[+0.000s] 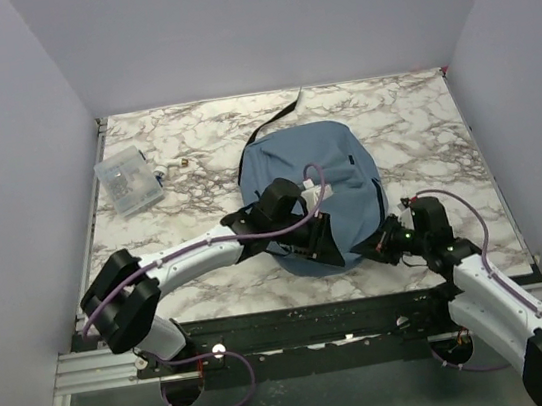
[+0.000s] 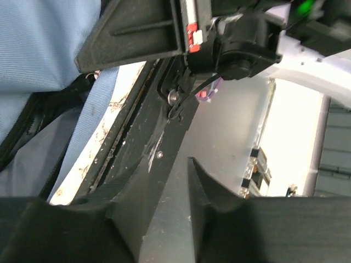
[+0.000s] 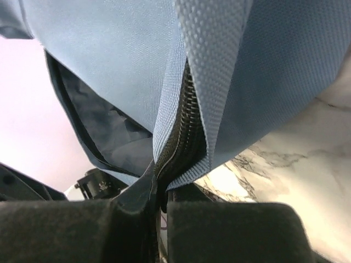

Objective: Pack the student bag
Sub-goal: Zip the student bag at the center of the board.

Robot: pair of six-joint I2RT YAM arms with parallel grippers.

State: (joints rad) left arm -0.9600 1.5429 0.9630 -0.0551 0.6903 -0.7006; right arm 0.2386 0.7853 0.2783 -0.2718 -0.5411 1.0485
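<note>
The student bag (image 1: 317,171), a dusty-blue backpack, lies on the marble table (image 1: 423,131) with its opening toward the near edge. My right gripper (image 1: 380,245) is at the bag's near right corner. In the right wrist view it (image 3: 160,192) is shut on the bag's edge by the black zipper (image 3: 184,137), with the bag's dark inside (image 3: 104,131) to the left. My left gripper (image 1: 322,241) hangs over the bag's near edge. In the left wrist view its jaws (image 2: 166,159) stand slightly apart with nothing between them, and blue fabric (image 2: 44,44) lies to their left.
A clear plastic box (image 1: 129,181) and small white bits (image 1: 170,169) sit at the table's back left. A black strap (image 1: 275,120) trails behind the bag. Grey walls close in the table on three sides. The black frame rail (image 1: 298,320) runs along the near edge.
</note>
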